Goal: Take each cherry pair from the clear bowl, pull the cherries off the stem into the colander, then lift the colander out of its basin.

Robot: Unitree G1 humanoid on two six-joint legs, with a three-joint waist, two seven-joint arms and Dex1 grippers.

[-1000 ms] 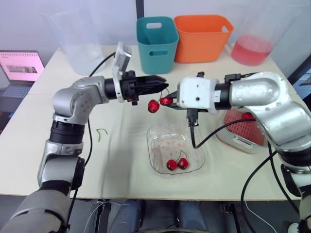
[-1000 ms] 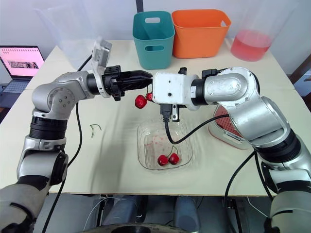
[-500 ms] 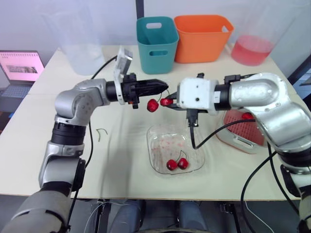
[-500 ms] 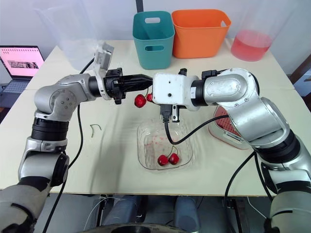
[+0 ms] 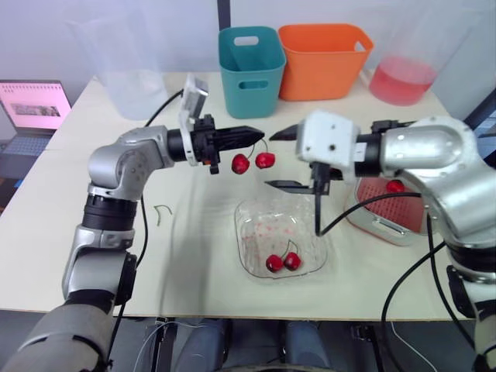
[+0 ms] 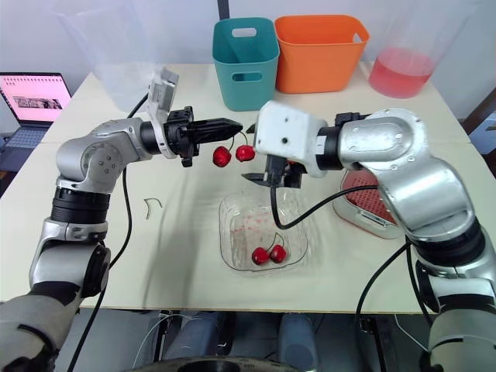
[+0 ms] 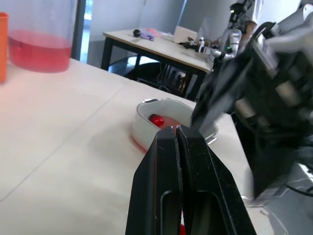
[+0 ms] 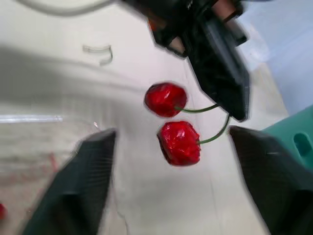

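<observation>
An open laptop with a pink screen (image 5: 31,108) sits at the far left, beyond the edge of the cream table (image 5: 194,256). A tall clear plastic tub (image 5: 124,62) stands at the back left corner. A bare green stem (image 5: 161,213) lies loose on the tabletop near the left arm.

The left gripper (image 5: 256,135) reaches towards the middle of the table. Its black fingers are pressed flat together on the stem of a red cherry pair (image 5: 265,160). Both cherries hang in the air just below the fingertips, above the table and behind the bowl. A teal plastic bin (image 5: 249,70) stands at the back behind them.

A clear square plastic bowl (image 5: 256,225) sits at the front centre. It holds a second red cherry pair on a green stem (image 5: 283,261).

The right gripper (image 5: 280,158) faces the left one, spread wide and holding nothing. One finger is above and one below, with the nearer hanging cherry just beside the gap. In the right wrist view the pair hangs between the two spread fingers, touching neither.

An orange plastic bin (image 5: 324,58) stands beside the teal one. To the right, partly behind the right arm, a red mesh colander (image 5: 380,200) sits inside its white basin (image 5: 387,232). A single cherry (image 5: 395,185) lies in it. A clear jug of pink liquid (image 5: 403,74) stands at the back right.
</observation>
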